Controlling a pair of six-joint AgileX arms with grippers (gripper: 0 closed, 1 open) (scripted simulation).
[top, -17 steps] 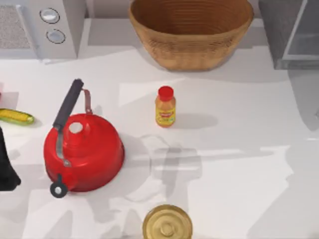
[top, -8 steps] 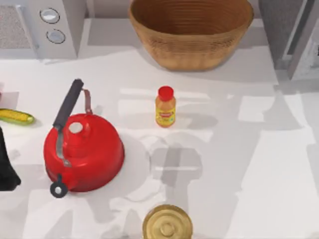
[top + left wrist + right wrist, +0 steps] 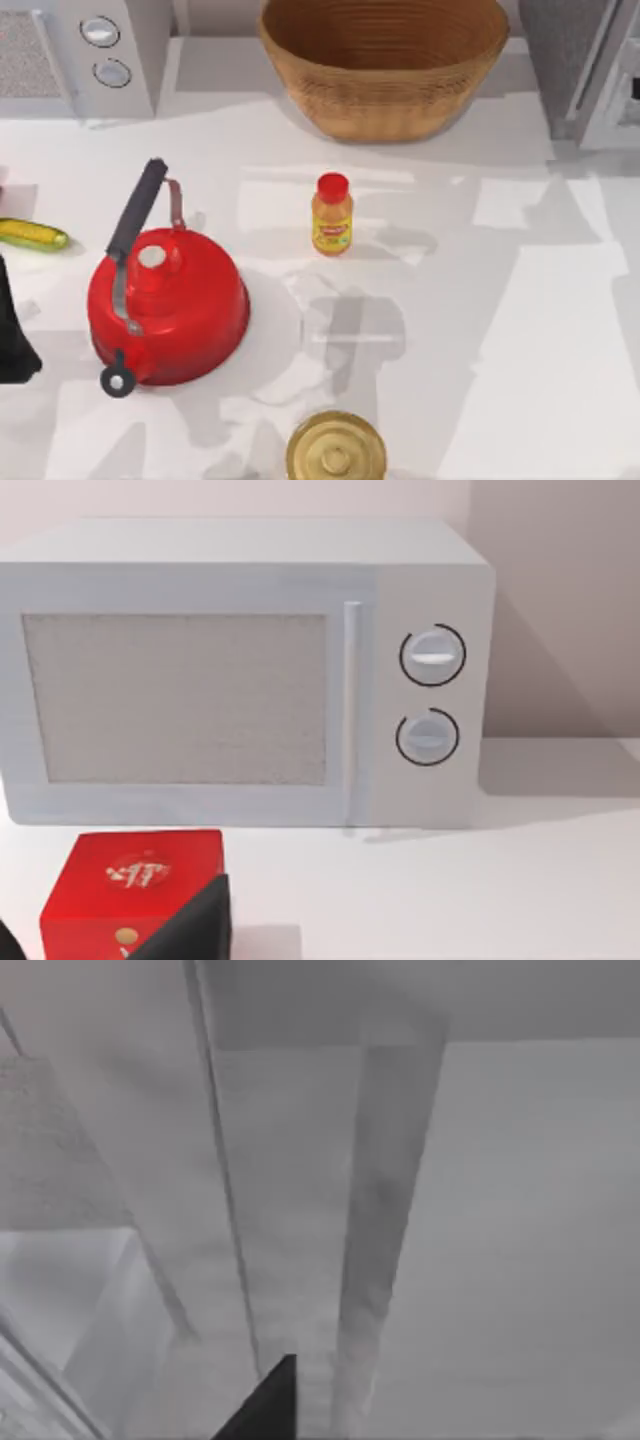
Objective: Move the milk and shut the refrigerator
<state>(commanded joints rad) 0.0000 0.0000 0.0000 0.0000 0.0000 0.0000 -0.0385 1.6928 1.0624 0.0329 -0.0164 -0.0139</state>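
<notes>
The refrigerator (image 3: 585, 65) stands at the upper right of the top view, its door panel angled against the grey body. In the right wrist view a dark fingertip (image 3: 262, 1405) of the right gripper sits close against the refrigerator's pale surfaces; whether that pincer is wide or narrow cannot be told. The left arm (image 3: 14, 335) rests at the left edge, beside the red kettle (image 3: 165, 300). An orange juice bottle (image 3: 332, 214) stands mid-table, below the wicker basket (image 3: 385, 70).

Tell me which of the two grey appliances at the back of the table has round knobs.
The microwave at the back left: two round knobs sit beside its door. The refrigerator at the back right has none.
</notes>
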